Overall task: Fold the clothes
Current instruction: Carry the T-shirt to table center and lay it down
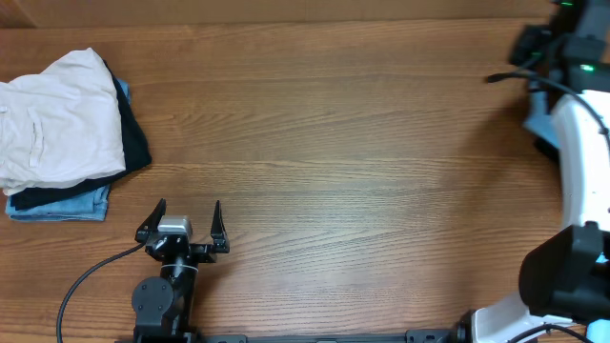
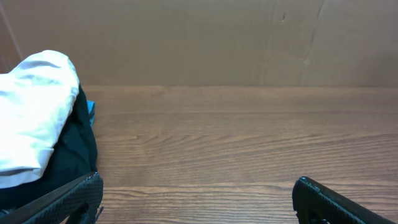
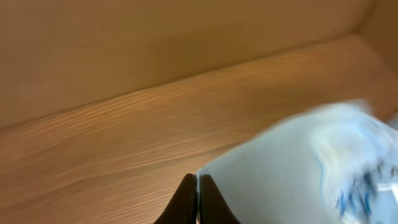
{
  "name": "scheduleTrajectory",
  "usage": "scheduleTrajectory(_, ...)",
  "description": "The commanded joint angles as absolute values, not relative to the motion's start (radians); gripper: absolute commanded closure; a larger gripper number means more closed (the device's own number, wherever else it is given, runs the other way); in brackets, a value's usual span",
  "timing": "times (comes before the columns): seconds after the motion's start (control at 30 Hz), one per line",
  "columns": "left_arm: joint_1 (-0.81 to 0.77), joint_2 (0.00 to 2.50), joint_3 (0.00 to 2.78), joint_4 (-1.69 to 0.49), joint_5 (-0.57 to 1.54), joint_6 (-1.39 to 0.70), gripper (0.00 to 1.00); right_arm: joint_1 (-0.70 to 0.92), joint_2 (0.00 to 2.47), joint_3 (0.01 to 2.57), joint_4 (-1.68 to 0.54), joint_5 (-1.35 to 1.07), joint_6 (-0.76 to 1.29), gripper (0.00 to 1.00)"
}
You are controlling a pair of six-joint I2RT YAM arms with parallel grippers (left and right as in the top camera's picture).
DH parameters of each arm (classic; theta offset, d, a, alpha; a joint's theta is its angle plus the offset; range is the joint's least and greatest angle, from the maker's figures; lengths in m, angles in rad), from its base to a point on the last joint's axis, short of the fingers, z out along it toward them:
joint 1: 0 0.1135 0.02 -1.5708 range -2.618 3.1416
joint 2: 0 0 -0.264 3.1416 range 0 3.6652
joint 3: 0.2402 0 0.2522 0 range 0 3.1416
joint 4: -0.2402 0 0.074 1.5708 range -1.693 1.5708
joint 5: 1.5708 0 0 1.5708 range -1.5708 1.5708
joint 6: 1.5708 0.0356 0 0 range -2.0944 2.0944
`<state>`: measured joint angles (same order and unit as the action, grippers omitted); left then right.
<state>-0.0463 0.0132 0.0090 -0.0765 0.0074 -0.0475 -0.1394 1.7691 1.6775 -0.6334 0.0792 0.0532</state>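
Observation:
The sky-blue T-shirt (image 3: 292,168) fills the lower right of the right wrist view, blurred, with some print near its right edge. My right gripper (image 3: 198,182) is shut on the shirt's near edge, above the wooden table. In the overhead view a pale blue bit of the shirt (image 1: 541,119) shows beside my right arm at the far right edge. My left gripper (image 1: 186,221) is open and empty near the table's front left; its fingers (image 2: 198,198) are spread wide over bare wood.
A pile lies at the far left: a white garment (image 1: 57,119) on top, a black garment (image 1: 136,143) under it, and a blue folded piece (image 1: 57,205) at the bottom. The pile also shows in the left wrist view (image 2: 37,118). A cardboard wall (image 2: 217,37) backs the table.

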Motion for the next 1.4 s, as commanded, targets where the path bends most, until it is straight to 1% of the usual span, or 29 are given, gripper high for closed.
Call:
scheduleTrajectory(0.0,-0.052,0.006,0.005,-0.076,0.016,-0.025,0.0,0.08,1.706,1.704,-0.659,-0.006,0.083,0.96)
scheduleTrajectory(0.1,-0.052,0.006,0.005,-0.076,0.016,-0.025,0.0,0.303,1.728,1.702,-0.675,-0.141,0.112,0.96)
scheduleTrajectory(0.27,-0.052,0.006,0.005,-0.076,0.016,-0.025,0.0,0.599,1.868,1.702,-0.658,-0.141,0.132,0.96)
scheduleTrajectory(0.4,-0.052,0.006,0.005,-0.076,0.015,-0.025,0.0,0.72,1.957,1.702,-0.616,-0.141,0.13,0.96)
scheduleTrajectory(0.5,-0.052,0.006,0.005,-0.076,0.015,-0.025,0.0,0.731,1.94,1.702,-0.556,-0.175,0.128,0.96)
scheduleTrajectory(0.53,-0.052,0.006,0.005,-0.076,0.016,-0.025,0.0,0.727,1.929,1.702,-0.546,-0.198,0.128,0.94)
scheduleTrajectory(0.57,-0.052,0.006,0.005,-0.076,0.015,-0.025,0.0,0.719,1.912,1.702,-0.54,-0.212,0.128,0.74)
scheduleTrajectory(0.6,-0.052,0.006,0.005,-0.076,0.015,-0.025,0.0,0.717,1.904,1.702,-0.542,-0.213,0.128,0.65)
scheduleTrajectory(0.63,-0.052,0.006,0.005,-0.076,0.016,-0.025,0.0,0.717,1.896,1.702,-0.546,-0.213,0.128,0.54)
scheduleTrajectory(0.67,-0.052,0.006,0.005,-0.076,0.015,-0.025,0.0,0.717,1.888,1.702,-0.55,-0.218,0.128,0.47)
scheduleTrajectory(0.73,-0.052,0.006,0.005,-0.076,0.016,-0.025,0.0,0.717,1.873,1.702,-0.552,-0.229,0.128,0.38)
scheduleTrajectory(0.8,-0.052,0.006,0.005,-0.076,0.015,-0.025,0.0,0.697,1.845,1.703,-0.563,-0.222,0.129,0.36)
scheduleTrajectory(0.87,-0.052,0.006,0.005,-0.076,0.015,-0.025,0.0,0.63,1.792,1.703,-0.649,-0.221,0.136,0.38)
scheduleTrajectory(0.9,-0.052,0.006,0.005,-0.076,0.016,-0.025,0.0,0.592,1.778,1.703,-0.719,-0.22,0.154,0.46)
scheduleTrajectory(0.97,-0.052,0.006,0.005,-0.076,0.015,-0.025,0.0,0.505,1.773,1.703,-0.921,-0.22,0.188,0.76)
scheduleTrajectory(1.0,-0.052,0.006,0.005,-0.076,0.016,-0.025,0.0,0.458,1.78,1.699,-1.036,-0.219,0.187,0.96)
scheduleTrajectory(1.07,-0.052,0.006,0.005,-0.076,0.016,-0.025,0.0,0.412,1.782,1.665,-1.119,-0.221,0.187,0.96)
scheduleTrajectory(1.17,-0.052,0.006,0.005,-0.076,0.015,-0.025,0.0,0.403,1.782,1.58,-1.173,-0.262,0.187,0.96)
scheduleTrajectory(1.37,-0.052,0.006,0.005,-0.076,0.015,-0.025,0.0,0.463,1.782,1.348,-1.08,-0.426,0.187,0.96)
